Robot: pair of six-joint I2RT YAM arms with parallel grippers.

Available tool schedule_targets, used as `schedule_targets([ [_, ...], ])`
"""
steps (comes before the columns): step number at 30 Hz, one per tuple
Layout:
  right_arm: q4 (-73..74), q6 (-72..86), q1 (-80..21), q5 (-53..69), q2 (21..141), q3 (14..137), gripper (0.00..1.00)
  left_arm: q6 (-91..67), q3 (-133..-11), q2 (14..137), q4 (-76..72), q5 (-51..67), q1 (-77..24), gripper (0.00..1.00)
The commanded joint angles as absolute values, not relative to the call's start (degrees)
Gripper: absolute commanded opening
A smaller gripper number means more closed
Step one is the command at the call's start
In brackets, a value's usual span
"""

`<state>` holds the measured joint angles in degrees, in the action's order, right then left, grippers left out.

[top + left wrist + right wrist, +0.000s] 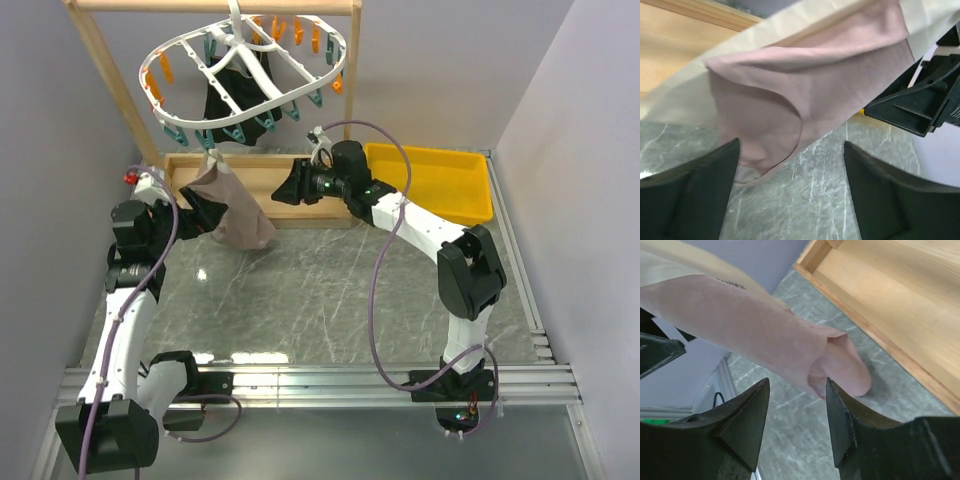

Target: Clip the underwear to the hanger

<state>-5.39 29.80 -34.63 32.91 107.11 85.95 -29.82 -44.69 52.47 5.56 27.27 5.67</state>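
Observation:
The dusty-pink underwear hangs by its top corner from a teal clothespin at the front of the white oval hanger; its lower end hangs clear of the table. My left gripper is open just left of the fabric, not holding it. In the left wrist view the underwear stretches ahead of the open gripper. My right gripper is open and empty to the right of the fabric. In the right wrist view the underwear lies just beyond the open gripper.
A black garment hangs inside the hanger ring. The wooden frame rack and its base tray stand behind the underwear. A yellow tray sits at the back right. Walls close in on both sides.

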Motion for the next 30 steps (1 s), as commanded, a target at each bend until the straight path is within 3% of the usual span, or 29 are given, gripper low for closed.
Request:
schedule_targets([
  [1,-10.5,32.3,-34.8,35.9,107.6,90.7,0.56,-31.5,-42.5,47.6,1.9,25.0,8.2,0.82],
  [5,-9.9,30.2,-35.2,38.1,109.4,93.1,0.57,-33.3,-42.3,46.2,7.3,25.2,12.7,0.63],
  [7,-9.9,29.5,-35.5,39.5,110.1,94.6,0.58,-33.7,-41.7,45.8,8.9,24.4,15.2,0.58],
  [20,-5.8,24.8,-36.4,41.4,110.9,96.6,0.61,-26.1,-41.7,55.5,6.6,30.6,18.4,0.56],
  [26,-6.6,22.7,-36.5,40.8,110.5,96.3,0.60,-25.7,-39.9,51.1,1.3,38.2,18.4,0.55],
  [30,-7.5,23.9,-37.1,41.9,113.4,99.4,0.60,-24.3,-40.0,50.6,4.7,35.8,18.5,0.53],
])
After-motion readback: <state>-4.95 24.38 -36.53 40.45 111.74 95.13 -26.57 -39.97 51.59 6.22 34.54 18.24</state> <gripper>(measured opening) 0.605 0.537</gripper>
